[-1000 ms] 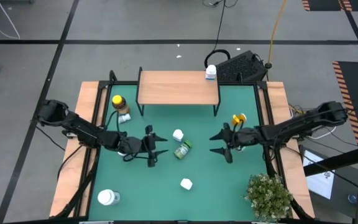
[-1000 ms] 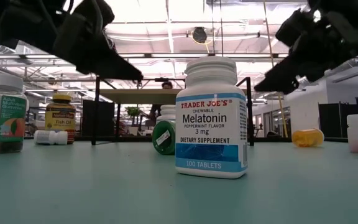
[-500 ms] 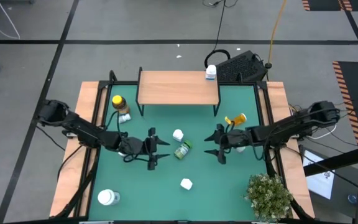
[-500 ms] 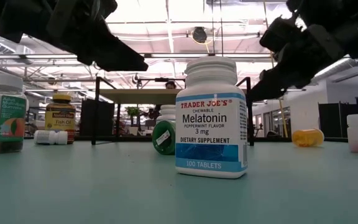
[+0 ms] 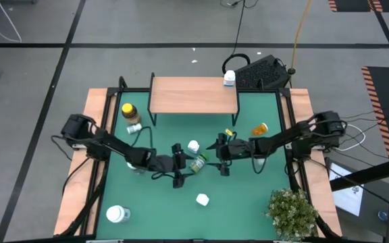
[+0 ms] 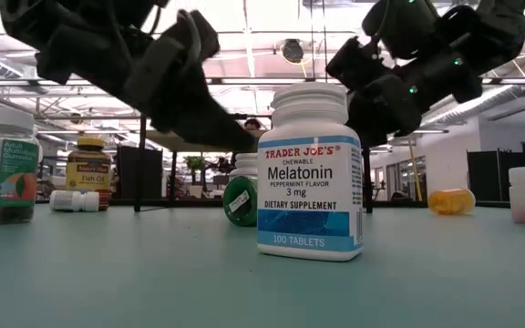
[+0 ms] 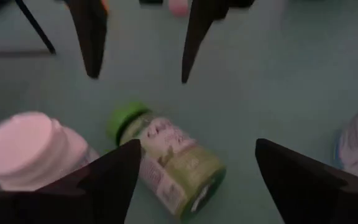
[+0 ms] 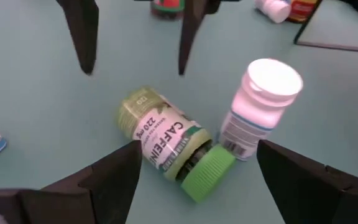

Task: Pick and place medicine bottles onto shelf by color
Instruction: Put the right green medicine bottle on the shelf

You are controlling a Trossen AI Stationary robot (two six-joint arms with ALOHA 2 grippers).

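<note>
Standoff over the green-capped pill bottle lying on its side mid-mat, touching a white-capped upright bottle. Left gripper and right gripper both hover spread beside it. Looks like approach; next, the left one should close on it. Light-wood shelf holds a small white bottle.

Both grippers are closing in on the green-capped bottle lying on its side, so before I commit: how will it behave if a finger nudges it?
The green-capped bottle lies on its round side on the smooth mat, so a nudge would probably roll it. It may bump the upright white bottle beside its cap; that one looks narrow and could tip. Both the left gripper and right gripper are open.
</note>
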